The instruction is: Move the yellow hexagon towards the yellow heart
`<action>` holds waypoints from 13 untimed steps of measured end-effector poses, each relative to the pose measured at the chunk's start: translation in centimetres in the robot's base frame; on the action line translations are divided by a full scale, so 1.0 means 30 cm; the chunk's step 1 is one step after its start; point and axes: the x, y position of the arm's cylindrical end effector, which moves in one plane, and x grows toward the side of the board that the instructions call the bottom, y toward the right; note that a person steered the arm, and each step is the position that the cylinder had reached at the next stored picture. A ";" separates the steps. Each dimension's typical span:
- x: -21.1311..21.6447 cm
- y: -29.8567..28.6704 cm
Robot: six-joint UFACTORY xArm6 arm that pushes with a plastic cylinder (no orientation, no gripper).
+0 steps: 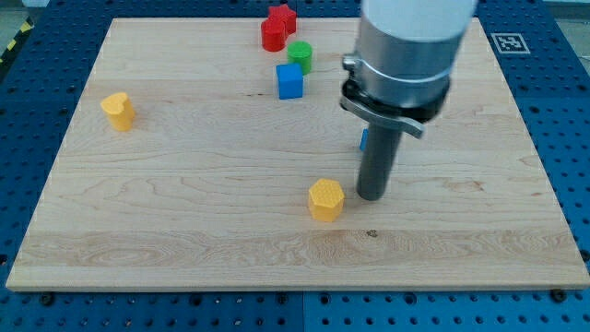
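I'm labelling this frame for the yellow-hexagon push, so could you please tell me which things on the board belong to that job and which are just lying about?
Job:
- yellow hexagon, low centre
- yellow heart, far at the view's left
- my tip, just right of the hexagon

Lying about:
- red star
- red block
- green cylinder
- blue cube
- blue block, mostly hidden behind the rod

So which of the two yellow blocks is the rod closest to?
The yellow hexagon, low in the view's middle: my tip stands just to its right. The yellow heart sits far off at the view's left.
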 end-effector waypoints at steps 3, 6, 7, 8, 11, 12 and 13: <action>0.054 -0.299; 0.073 -0.589; 0.044 -0.628; -0.030 -0.628; -0.254 -0.753; -0.303 -0.771; -0.307 -0.712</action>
